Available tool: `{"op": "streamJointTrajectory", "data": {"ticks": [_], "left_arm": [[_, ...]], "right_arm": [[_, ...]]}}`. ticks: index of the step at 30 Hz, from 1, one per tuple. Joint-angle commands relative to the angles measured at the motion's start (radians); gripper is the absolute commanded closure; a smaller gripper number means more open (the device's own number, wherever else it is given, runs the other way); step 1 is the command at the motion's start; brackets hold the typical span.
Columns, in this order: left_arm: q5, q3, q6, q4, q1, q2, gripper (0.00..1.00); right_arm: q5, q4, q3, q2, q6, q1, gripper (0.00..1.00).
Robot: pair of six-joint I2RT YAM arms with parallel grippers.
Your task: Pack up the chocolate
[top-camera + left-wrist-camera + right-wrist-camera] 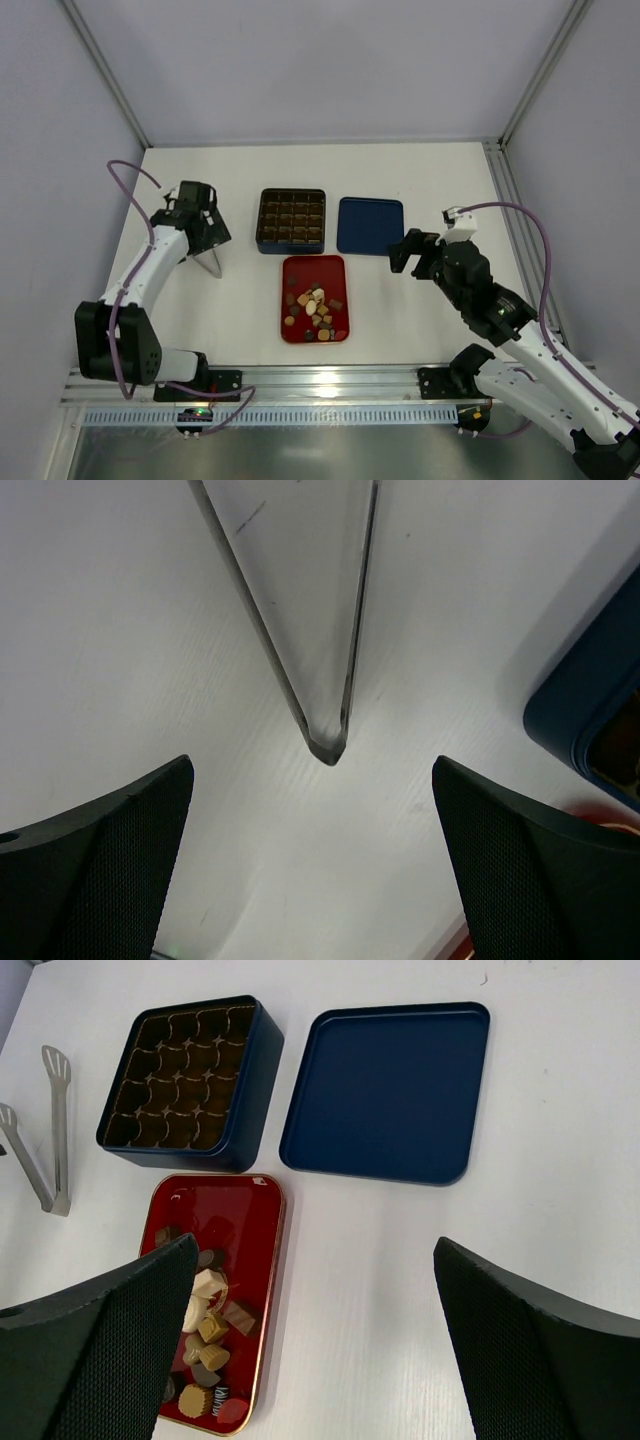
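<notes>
1. Your left tool (312, 780) is wide open with nothing in it. Its black, mesh-textured fingers (100, 870) hang over the bare white worktop (420, 180).
2. The tongs (325, 680) lie flat under that tool. They are thin, shiny metal in a narrow V. In the left wrist view the joined end points between the fingers and touches neither.
3. Your right tool (316, 1250) is also spread wide and holds nothing. It hovers near the right side of the blue lid.
4. The chocolate (205, 1330) is a loose heap in the near half of the red tray. You can see dark brown, tan and cream bits, some round and some square.
5. The red tray is a glossy, flat rectangle with rounded corners and a gold rim.
6. The box (255, 1090) sits just beyond the tray. It has dark blue walls and a brown liner moulded into a grid of cells.
7. The lid (385, 1090) is just right of the box, with a small gap between them. It is blue, shallow and square, and lies rim up.
</notes>
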State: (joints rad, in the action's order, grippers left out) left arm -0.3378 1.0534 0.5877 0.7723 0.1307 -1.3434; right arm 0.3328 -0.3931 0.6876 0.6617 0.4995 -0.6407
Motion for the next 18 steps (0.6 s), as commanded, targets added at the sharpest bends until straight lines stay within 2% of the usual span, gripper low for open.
{"op": "streamJointTrajectory", "data": {"ticks": [1, 5, 9, 18], "left_arm": [[0.009, 0.036, 0.009, -0.076, -0.051, -0.075, 0.0], [0.052, 0.028, -0.009, -0.128, -0.111, -0.174, 0.0], [0.166, 0.016, -0.014, -0.192, -0.178, -0.249, 0.0], [0.157, 0.062, 0.02, -0.211, -0.194, -0.362, 0.0]], "right_arm": [[-0.04, 0.017, 0.029, -0.001, -0.003, -0.004, 0.0], [-0.06, 0.019, 0.029, -0.001, -0.003, -0.004, 0.0], [-0.06, 0.016, 0.026, -0.005, -0.003, -0.004, 0.0], [-0.072, 0.048, -0.02, -0.013, 0.017, -0.004, 0.0]]}}
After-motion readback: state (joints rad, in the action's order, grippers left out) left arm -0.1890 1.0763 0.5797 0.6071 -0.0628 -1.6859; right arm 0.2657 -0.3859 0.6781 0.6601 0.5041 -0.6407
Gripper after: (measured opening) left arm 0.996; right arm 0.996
